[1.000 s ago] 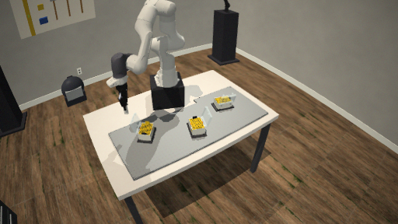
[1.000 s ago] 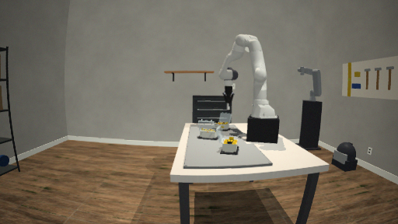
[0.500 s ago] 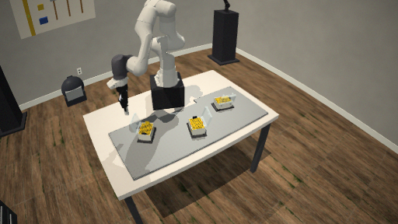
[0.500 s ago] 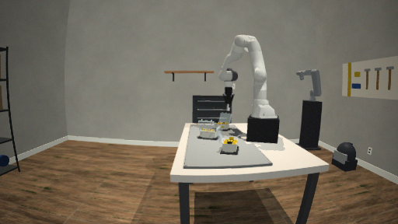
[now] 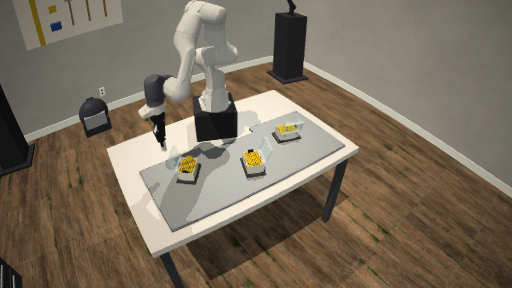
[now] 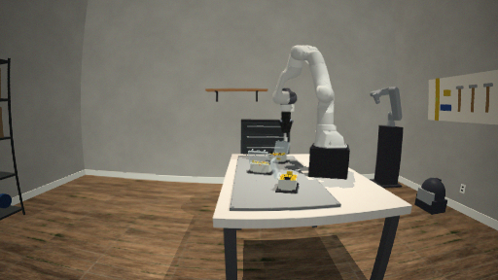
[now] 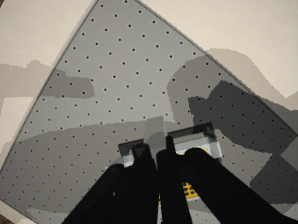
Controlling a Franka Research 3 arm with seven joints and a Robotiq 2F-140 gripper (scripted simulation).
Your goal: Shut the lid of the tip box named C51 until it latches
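Three white tip boxes with yellow tips stand on the grey mat (image 5: 240, 167): one at the left (image 5: 188, 168), one in the middle (image 5: 254, 161) and one at the right (image 5: 288, 131). All three clear lids stand open. The stickers are too small to read, so I cannot tell which box is C51. My gripper (image 5: 162, 144) is shut and empty. It hangs above the table, behind and left of the left box, apart from it. In the wrist view the shut fingers (image 7: 158, 156) partly hide that box (image 7: 193, 144). In the exterior view the gripper (image 6: 285, 132) hangs low, close to the left box.
The arm's black base block (image 5: 215, 120) stands on the white table behind the mat. The table's left edge (image 5: 117, 170) is close to the gripper. A second arm on a black pedestal (image 5: 289, 45) stands on the floor beyond the table.
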